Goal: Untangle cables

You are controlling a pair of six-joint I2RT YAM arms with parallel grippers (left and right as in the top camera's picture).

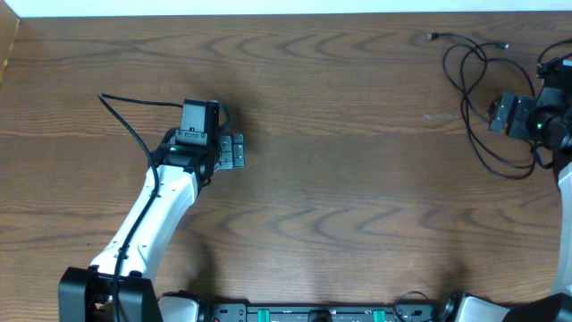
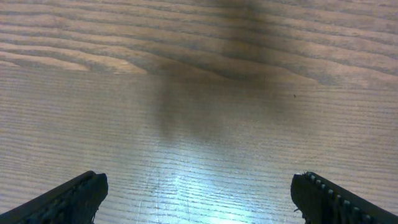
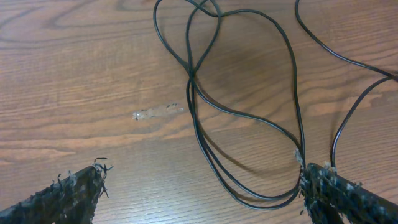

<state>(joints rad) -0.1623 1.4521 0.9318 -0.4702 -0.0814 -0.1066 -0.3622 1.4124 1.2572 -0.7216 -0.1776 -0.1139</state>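
Observation:
Thin black cables (image 1: 466, 105) lie in loose, crossing loops at the table's far right, with a small plug end (image 1: 432, 37) toward the back edge. In the right wrist view the cables (image 3: 193, 106) run down between the fingers, and the lowest loop passes behind the right fingertip (image 3: 323, 186). My right gripper (image 1: 494, 112) (image 3: 202, 190) hangs open over these loops, holding nothing. My left gripper (image 1: 232, 150) (image 2: 199, 196) is far off at centre left, open above bare wood, with no cable near it.
The wooden table (image 1: 357, 179) stretches between the two arms. The left arm's own thicker black cable (image 1: 125, 125) trails over the table behind that arm. A small pale scuff (image 3: 155, 112) marks the wood left of the loops.

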